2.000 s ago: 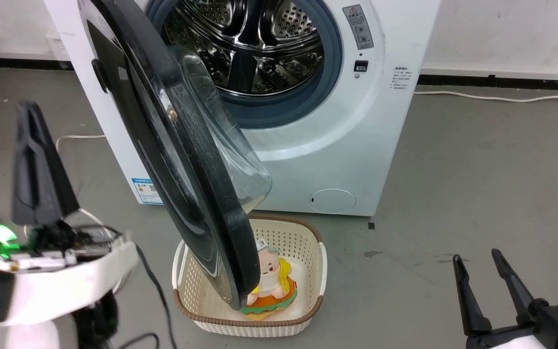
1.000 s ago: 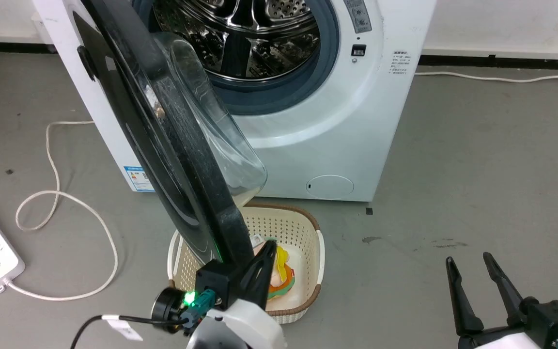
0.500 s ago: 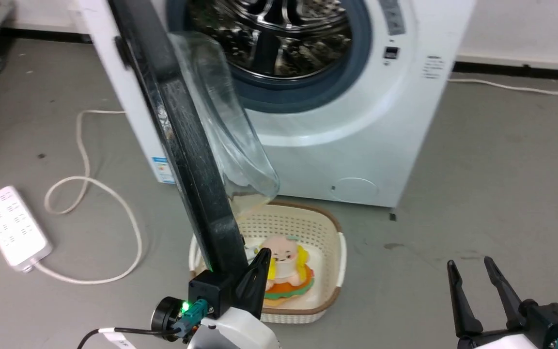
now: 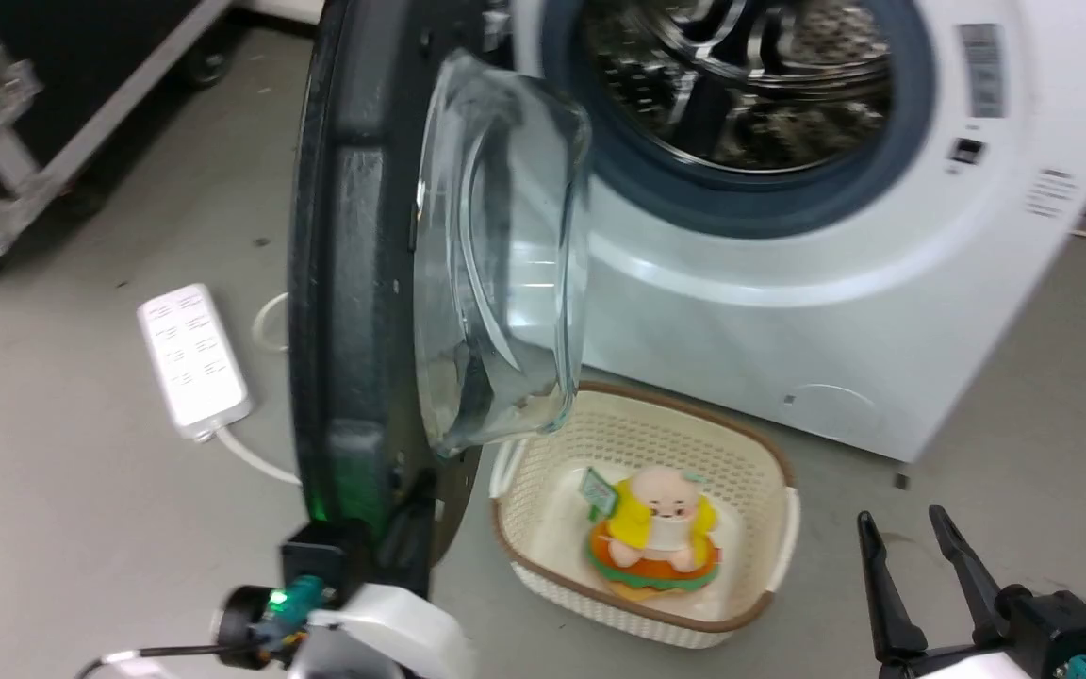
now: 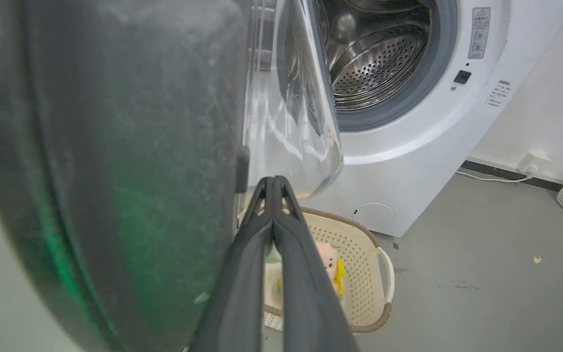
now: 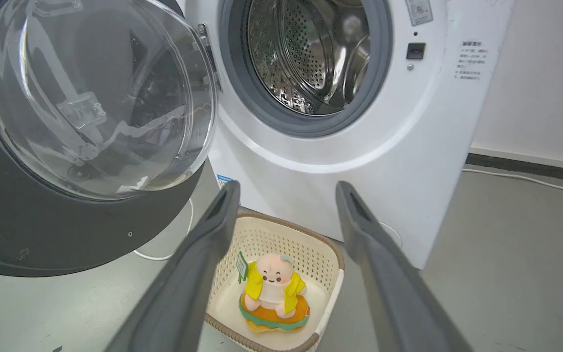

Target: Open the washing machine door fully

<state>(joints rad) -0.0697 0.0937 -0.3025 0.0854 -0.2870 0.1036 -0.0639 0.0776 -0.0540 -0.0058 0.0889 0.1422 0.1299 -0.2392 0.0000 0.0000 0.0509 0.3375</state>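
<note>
1. The washing machine door (image 4: pixel 345 283) stands swung out from the machine's front. In the head view it fills the left-centre of the frame and is seen almost edge-on, its black rim running from the top edge down to the lower left.
2. Its clear glass bowl (image 4: pixel 496 264) bulges to the right of the frame, toward the open mouth of the machine. In the right wrist view the bowl and the door's dark inner face take up the upper left.
3. The left tool (image 5: pixel 272 182) is clenched, its two dark fingers pressed together with nothing between them. In the left wrist view they rise from the bottom centre, just right of the door's thick rim, tips below the bowl. Whether they touch the door cannot be told.
4. The white washing machine (image 4: pixel 788 321) fills the upper right of the head view. Its steel drum (image 4: pixel 750 85) is exposed inside the grey rubber ring (image 4: pixel 760 212), and a small round service flap (image 4: pixel 830 405) sits low on its front.
5. A cream basket (image 4: pixel 600 604) with a brown rim stands on the floor (image 4: pixel 53 490) at the lower centre, just right of the door's lower edge. A plush toy (image 4: pixel 656 533) in yellow sits in it.
6. The right tool (image 4: pixel 899 514) is at the lower right, released: fingers spread and empty, apart from basket and door.
7. A white power strip (image 4: pixel 192 358) lies on the floor at the left, beyond the door.
</note>
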